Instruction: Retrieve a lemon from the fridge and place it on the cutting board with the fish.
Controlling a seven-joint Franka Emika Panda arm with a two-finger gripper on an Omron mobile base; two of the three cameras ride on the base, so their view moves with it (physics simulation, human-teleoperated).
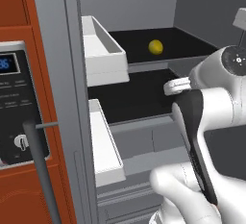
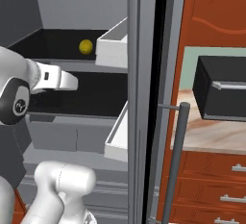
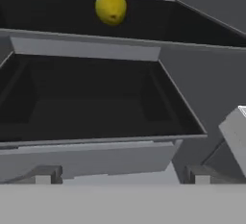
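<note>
A black toaster oven (image 2: 218, 89) with a horizontal silver bar handle (image 2: 229, 86) across its front stands on a marbled beige countertop (image 2: 211, 139). Behind the toaster oven is a pale teal wall (image 2: 190, 67). Above the toaster oven hangs a red-brown wooden cabinet door (image 2: 216, 11) with a curved panel groove. Below the toaster oven, under the countertop edge, are red-brown drawers (image 2: 202, 180) with small silver handles (image 2: 239, 168). In the left base view, a grey and black control panel (image 1: 14, 107) sits in red-brown cabinetry (image 1: 12, 4); it carries a blue lit display (image 1: 6, 64), rows of tiny labels and a round white knob (image 1: 20, 142).
</note>
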